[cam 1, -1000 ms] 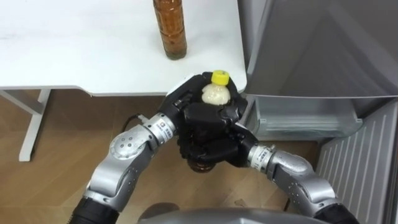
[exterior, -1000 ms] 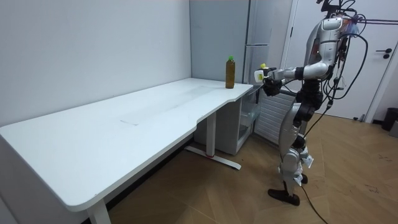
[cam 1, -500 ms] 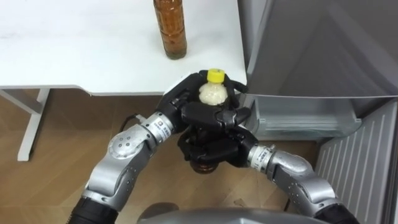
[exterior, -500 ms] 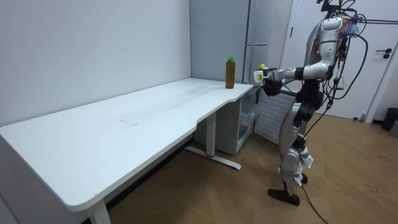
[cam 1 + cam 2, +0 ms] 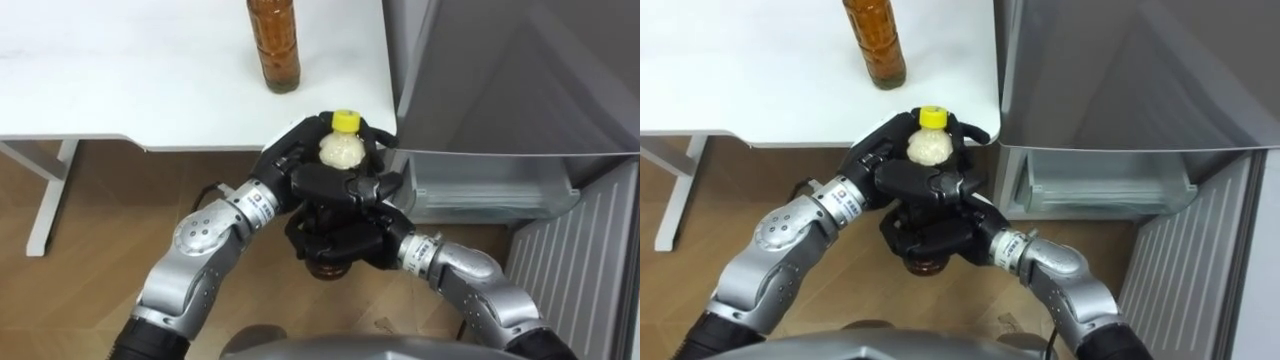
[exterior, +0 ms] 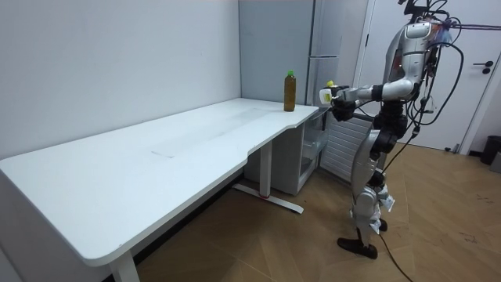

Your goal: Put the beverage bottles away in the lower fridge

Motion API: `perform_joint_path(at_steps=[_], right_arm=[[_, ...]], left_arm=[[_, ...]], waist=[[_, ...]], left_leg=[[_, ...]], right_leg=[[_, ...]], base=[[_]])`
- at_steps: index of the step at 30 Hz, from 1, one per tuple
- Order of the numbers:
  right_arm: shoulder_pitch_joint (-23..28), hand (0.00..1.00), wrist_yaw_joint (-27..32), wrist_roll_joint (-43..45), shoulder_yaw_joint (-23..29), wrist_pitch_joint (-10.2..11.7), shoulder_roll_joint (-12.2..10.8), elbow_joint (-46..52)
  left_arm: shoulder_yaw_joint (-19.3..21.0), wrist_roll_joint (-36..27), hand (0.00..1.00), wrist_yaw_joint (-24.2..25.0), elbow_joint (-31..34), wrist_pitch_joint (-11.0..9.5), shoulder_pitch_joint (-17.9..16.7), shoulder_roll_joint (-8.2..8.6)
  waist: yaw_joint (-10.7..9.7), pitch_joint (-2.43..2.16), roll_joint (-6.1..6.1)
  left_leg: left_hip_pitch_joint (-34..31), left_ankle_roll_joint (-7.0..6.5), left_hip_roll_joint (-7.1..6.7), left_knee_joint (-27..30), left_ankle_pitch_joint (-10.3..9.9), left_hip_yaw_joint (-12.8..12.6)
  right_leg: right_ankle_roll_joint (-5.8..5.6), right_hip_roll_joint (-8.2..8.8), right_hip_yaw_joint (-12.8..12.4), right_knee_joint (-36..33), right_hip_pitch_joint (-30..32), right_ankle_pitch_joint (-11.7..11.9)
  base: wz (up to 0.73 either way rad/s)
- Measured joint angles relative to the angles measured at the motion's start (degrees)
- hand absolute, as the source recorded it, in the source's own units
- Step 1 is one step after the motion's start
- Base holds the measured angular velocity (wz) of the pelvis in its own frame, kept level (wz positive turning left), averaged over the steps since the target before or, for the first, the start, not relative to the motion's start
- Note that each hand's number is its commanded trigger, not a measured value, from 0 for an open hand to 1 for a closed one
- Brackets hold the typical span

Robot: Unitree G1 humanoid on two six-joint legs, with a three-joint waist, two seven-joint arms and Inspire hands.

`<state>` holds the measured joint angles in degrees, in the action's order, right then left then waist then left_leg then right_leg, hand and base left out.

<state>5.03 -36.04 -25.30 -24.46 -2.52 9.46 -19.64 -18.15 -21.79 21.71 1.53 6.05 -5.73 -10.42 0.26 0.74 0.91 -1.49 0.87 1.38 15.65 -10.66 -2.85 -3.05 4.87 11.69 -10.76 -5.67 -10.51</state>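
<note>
A bottle with a yellow cap (image 5: pixel 346 121), a pale neck and a dark base (image 5: pixel 330 268) is held upright in front of me, below the white table's corner. My left hand (image 5: pixel 296 160) is curled round its upper part from the left. My right hand (image 5: pixel 350 238) is curled round its lower part from the right. A second bottle of brown tea (image 5: pixel 275 45) stands on the table (image 5: pixel 120 90) near its right edge. In the room view I stand at the table's end beside the fridge, both hands (image 6: pixel 338 100) out in front with the bottle.
The grey fridge (image 5: pixel 520 70) stands just right of the table. Its lower compartment is open, showing a clear drawer (image 5: pixel 490 190), and its ribbed door (image 5: pixel 580 260) swings out at the right. Wooden floor (image 5: pixel 90 250) lies below, with a table leg (image 5: pixel 50 205) at the left.
The capped bottle has shifted slightly left and up in my hands, and the fingers across it have settled a little. The tea bottle has not moved.
</note>
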Motion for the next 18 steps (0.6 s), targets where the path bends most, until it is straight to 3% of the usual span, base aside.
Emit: perform_joint_path(at_steps=[3,9,13,18], right_arm=[[-0.03,1.00,-0.05,-0.75,0.41,0.20,-0.04,0.14],[-0.67,1.00,-0.45,-1.55,0.49,3.01,-0.32,0.50],[-0.95,1.00,-1.80,-1.67,1.25,4.58,-0.98,0.57],[-1.19,1.00,-2.95,-2.04,1.53,4.96,-0.84,0.56]], left_arm=[[0.01,0.10,0.00,-0.47,0.73,0.00,0.09,0.00],[0.15,2.75,0.00,-1.96,5.88,0.01,0.08,-0.57],[0.38,3.91,0.00,-2.37,8.99,0.02,0.07,-1.09],[0.87,4.82,0.00,-2.36,11.13,0.01,0.07,-2.07]], waist=[[0.10,-0.10,-0.12],[0.06,-0.30,-0.90],[0.04,-0.24,-1.14],[0.02,-0.15,-1.08]], left_leg=[[0.00,-0.05,0.01,0.17,-0.03,-0.01],[0.26,-0.06,0.01,-0.11,-0.04,0.01],[0.23,-0.06,0.02,-0.29,-0.04,0.08],[0.04,-0.06,-0.01,-0.26,-0.04,0.20]], right_leg=[[0.05,0.00,-0.06,0.00,-0.10,0.03],[0.10,-0.01,-0.10,0.03,-0.37,0.07],[0.10,-0.04,-0.12,0.06,-0.29,0.07],[0.10,-0.05,-0.10,0.16,-0.14,0.07]], base=[[0.00],[0.00],[0.00],[0.00]])
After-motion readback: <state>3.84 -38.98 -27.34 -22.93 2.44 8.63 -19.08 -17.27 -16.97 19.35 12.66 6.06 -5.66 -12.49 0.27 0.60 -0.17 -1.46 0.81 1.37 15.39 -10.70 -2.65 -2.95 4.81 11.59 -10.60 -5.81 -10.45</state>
